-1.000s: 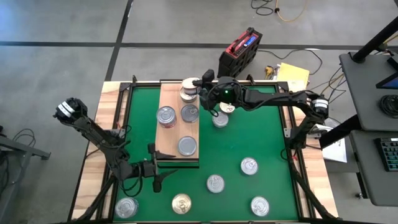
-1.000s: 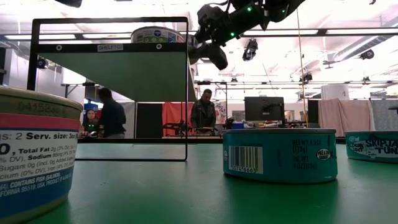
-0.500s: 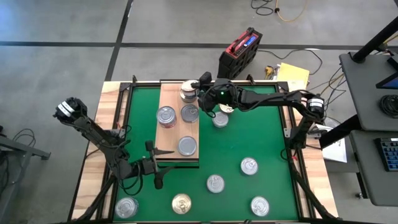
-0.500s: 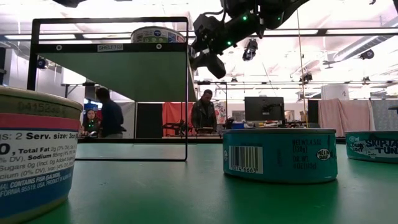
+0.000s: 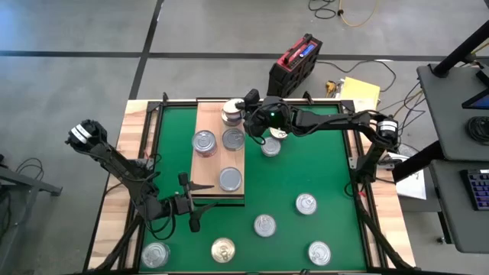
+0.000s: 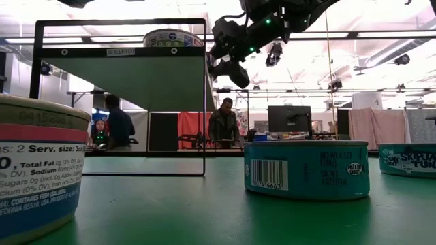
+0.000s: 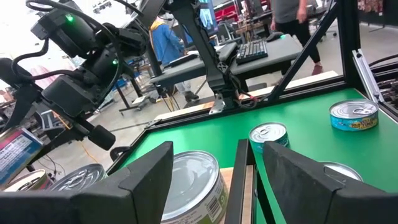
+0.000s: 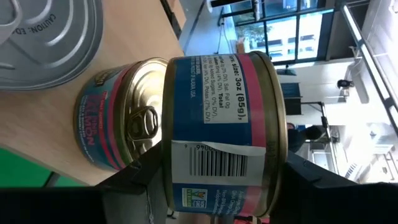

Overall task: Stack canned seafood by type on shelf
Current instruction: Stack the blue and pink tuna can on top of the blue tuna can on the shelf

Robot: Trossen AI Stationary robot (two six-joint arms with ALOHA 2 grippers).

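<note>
Covering the table, a green mat [image 5: 306, 172] carries the shelf [image 5: 208, 156]. Right gripper [image 5: 243, 105] pinches a blue-pink tin [image 8: 217, 134] above the shelf's far end; left gripper [image 5: 200, 202] rests spread nearby.

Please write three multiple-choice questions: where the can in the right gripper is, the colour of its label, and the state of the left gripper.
1. Where is the can in the right gripper?
A. Above a second can at the shelf's far end.
B. At the shelf's near end.
C. In the left gripper.
2. Its label is:
A. green and yellow.
B. blue and pink.
C. black.
3. The left gripper is:
A. shut on a can.
B. shut, empty.
C. open, empty.
Answers: 1 A, the right wrist view shows it over its twin; 2 B, the label faces that camera; 3 C, its jaws stand apart, gripping nothing.
</note>
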